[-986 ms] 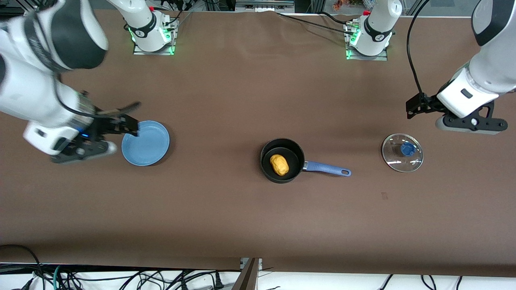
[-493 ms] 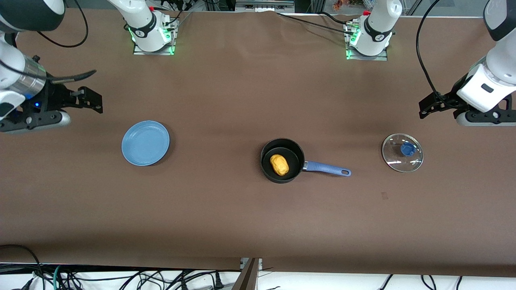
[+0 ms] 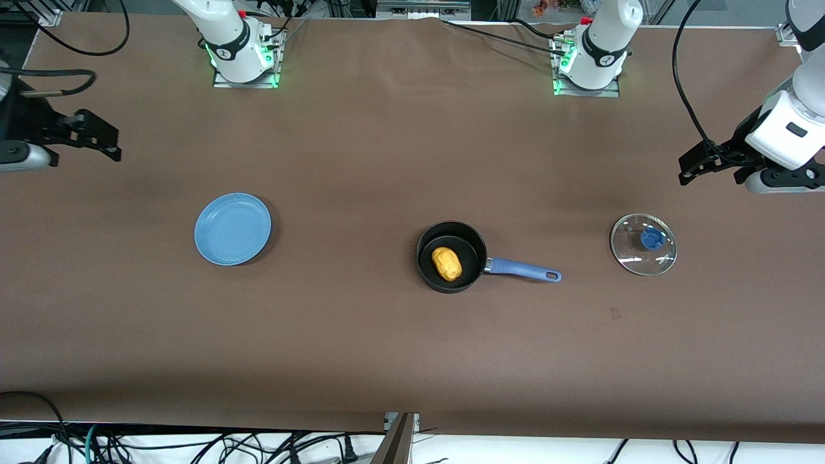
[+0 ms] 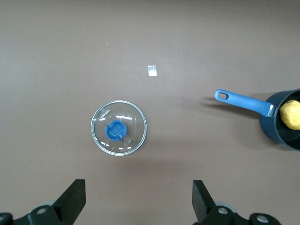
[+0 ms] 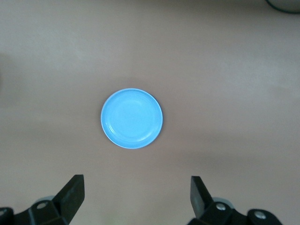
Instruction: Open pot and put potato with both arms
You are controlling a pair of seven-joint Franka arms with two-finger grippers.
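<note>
**A:** Front view, item one: we log the pot (image 3: 451, 256) near the table's middle, uncovered, its blue handle (image 3: 523, 269) pointing toward the left arm's end. Item two: the potato (image 3: 446, 263), inside the pot. Item three: the glass lid (image 3: 643, 244), flat on the table toward the left arm's end, knob up, well apart from the pot.

**B:** Grippers, please.

**A:** Left gripper (image 4: 138, 202) up over bare table beside the lid, fingers spread wide, nothing between them. Right gripper (image 5: 136, 199) high over the table at the right arm's end, fingers likewise parted and holding nothing. The blue plate (image 3: 232, 229) lies bare.

**B:** So we judge the task as good as done, with only parking the arms left?

**A:** We do. To do that well, we would lift each arm straight away from the table and keep the left one from dipping over the lid, which a brush could send sliding.

**B:** Obstructions?

**A:** None we can list. A small pale mark (image 4: 152, 70) on the cloth near the lid; cables (image 3: 193, 444) along the table edge nearest the front camera, well apart from everything.
</note>
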